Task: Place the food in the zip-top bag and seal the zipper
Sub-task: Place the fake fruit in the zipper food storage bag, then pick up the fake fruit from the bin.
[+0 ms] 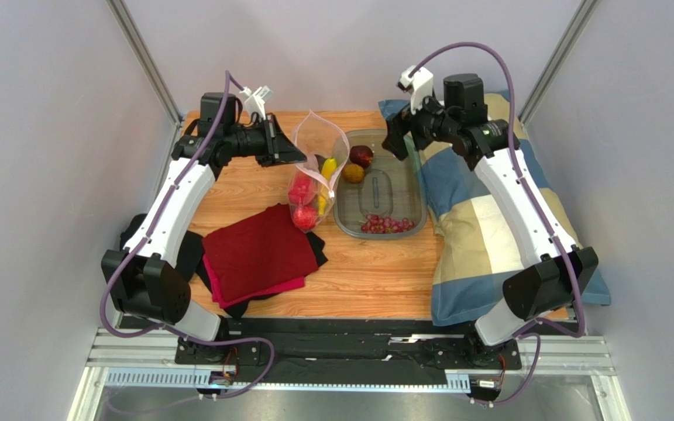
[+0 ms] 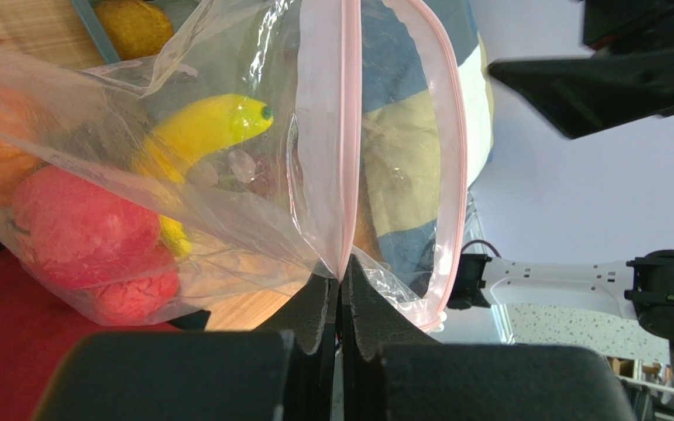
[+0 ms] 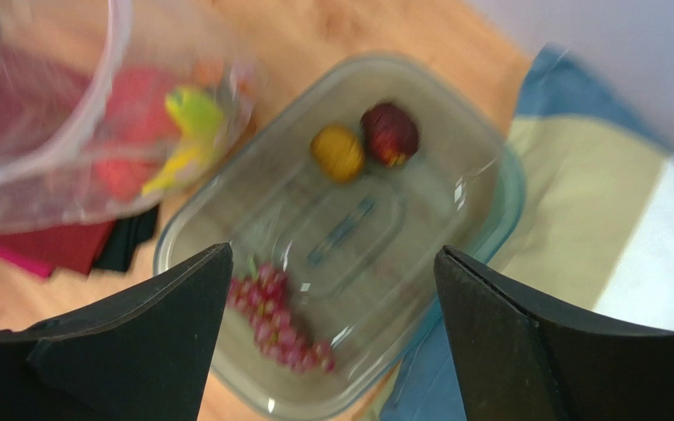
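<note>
Left gripper [image 2: 342, 303] clamped on the zip-top bag [image 1: 314, 175] at its mouth edge, bag stood just beside the tub [image 3: 490, 175] — zipper [image 2: 350, 132] gaped apart, banana [image 2: 200, 132] and red fruit [image 2: 81, 228] inside, right gripper [image 3: 333, 254] splayed wide over the tub — grapes [image 3: 279, 324], pumpkin [image 3: 338, 152] and plum [image 3: 391, 133] lay in it.

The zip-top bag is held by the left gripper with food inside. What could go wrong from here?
1. The left gripper pinches only a thin edge of the zip-top bag; the banana and red fruits could pull it free.
2. Its mouth is held on one side only; the open right gripper could push it shut with the grapes.
</note>
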### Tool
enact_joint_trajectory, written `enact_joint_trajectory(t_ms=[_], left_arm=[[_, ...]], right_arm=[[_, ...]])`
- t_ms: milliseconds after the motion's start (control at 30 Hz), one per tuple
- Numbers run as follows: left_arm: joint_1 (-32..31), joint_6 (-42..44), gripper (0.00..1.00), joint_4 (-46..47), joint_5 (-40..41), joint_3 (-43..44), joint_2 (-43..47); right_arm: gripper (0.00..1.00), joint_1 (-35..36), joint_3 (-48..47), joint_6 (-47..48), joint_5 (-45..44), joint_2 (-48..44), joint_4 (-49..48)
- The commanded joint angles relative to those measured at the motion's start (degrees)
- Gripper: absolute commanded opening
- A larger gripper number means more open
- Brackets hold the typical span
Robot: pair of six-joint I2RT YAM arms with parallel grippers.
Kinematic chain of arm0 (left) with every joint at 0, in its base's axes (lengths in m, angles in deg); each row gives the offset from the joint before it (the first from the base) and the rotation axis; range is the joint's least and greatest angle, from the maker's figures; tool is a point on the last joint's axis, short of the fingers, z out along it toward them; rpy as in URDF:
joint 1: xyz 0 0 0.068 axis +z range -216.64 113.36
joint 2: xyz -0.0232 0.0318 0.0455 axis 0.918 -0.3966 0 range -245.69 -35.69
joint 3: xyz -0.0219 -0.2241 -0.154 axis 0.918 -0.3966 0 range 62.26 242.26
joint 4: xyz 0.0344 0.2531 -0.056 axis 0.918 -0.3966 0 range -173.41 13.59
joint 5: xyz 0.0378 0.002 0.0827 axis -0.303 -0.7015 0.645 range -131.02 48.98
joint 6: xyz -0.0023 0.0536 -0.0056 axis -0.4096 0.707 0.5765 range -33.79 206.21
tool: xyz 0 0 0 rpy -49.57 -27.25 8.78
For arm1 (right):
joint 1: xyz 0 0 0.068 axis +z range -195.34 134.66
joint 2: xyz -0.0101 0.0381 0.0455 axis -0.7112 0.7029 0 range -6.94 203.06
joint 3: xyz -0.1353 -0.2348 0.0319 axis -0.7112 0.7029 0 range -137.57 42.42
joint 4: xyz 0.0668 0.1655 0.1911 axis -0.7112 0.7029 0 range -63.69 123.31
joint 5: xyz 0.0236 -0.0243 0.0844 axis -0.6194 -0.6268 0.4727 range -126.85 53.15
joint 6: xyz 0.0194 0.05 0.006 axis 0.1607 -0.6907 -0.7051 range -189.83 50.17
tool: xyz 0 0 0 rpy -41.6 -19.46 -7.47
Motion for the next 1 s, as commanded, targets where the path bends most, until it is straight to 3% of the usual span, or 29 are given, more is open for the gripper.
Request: enact_joint_trajectory(t_ms=[0, 267, 400, 600, 767, 967], left_arm=[[-0.2, -0.6, 0.0, 2.0, -1.2, 2.1, 0.8], [-0.2, -0.8, 0.0, 2.6, -0.8, 0.8, 1.3], [-0.2, -0.3, 0.0, 2.5, -0.4, 0.6, 1.3], [-0.2, -0.4, 0.0, 2.7, -0.6, 0.3, 0.8], [-0.2, 0.0, 0.0, 2.4, -0.3, 0.1, 0.8], [-0.1, 0.1, 0.0, 2.4, -0.3, 0.1, 0.5]], right_arm=[[0.87, 0.3, 2.1, 11.2, 7.8, 3.3, 15.1], [0.75, 0.8, 0.2, 19.7, 2.8, 15.0, 21.6], [0.74, 1.2, 0.8, 23.0, 1.8, 18.7, 22.1], [0.77, 4.5, 1.6, 24.9, -1.8, 24.2, 22.0], [0.88, 6.5, 3.7, 27.3, -3.8, 27.3, 21.6], [0.88, 7.5, 6.2, 28.7, -5.5, 28.8, 20.8]])
